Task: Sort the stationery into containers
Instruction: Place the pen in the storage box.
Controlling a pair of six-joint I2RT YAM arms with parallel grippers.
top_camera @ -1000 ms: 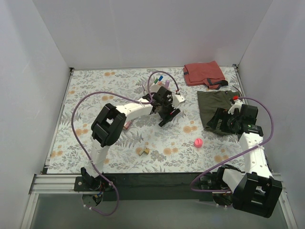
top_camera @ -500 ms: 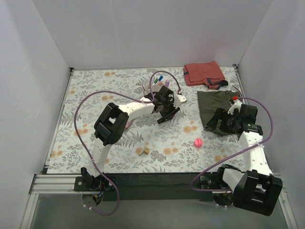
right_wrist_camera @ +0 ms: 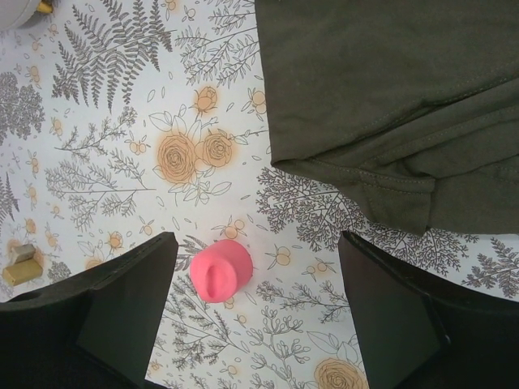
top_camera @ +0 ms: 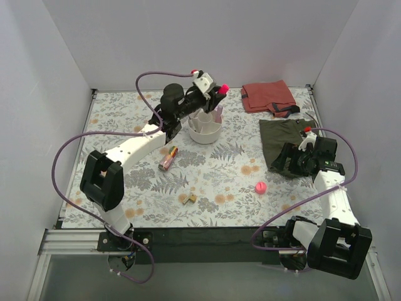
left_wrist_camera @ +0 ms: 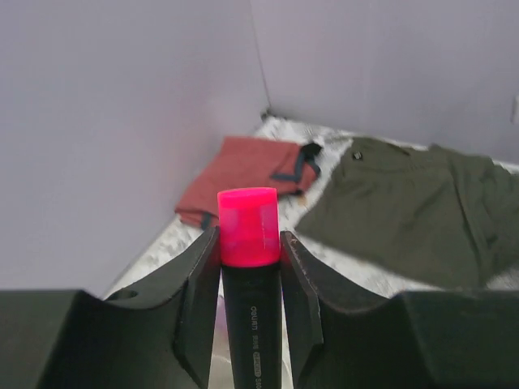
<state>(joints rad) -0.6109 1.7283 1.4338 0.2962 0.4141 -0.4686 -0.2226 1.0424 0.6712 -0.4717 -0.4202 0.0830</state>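
The left gripper (left_wrist_camera: 249,247) is clamped on the black highlighter (left_wrist_camera: 252,332). Its fingers (left_wrist_camera: 197,300) press the barrel from both sides, and the pink cap pokes out past the tips. Seen from overhead, that arm reaches high toward the far edge of the table (top_camera: 125,119). The white bowl (top_camera: 205,133) sits just below the held highlighter and a little nearer, apart from it.

Ahead of the tips lie the red cloth (left_wrist_camera: 243,172) and the olive cloth (left_wrist_camera: 405,212). The back wall stands close behind them, so there is little room that way. A pale pink-lilac stick stands in the bowl, but anything else in it is too small to make out.

The right gripper (right_wrist_camera: 255,243) hovers spread wide near the pink ball (right_wrist_camera: 221,270), not touching it. In the wrist view the ball shows between the fingers, closer to one than the other. The olive cloth's hem runs just beyond the tips on one side, and bare floral table stretches out on the other.

The tan bits (right_wrist_camera: 18,263) are cut off at the frame's edge, outside one finger. The patterned tube (top_camera: 168,158) lies beside the left forearm, well back from that gripper.
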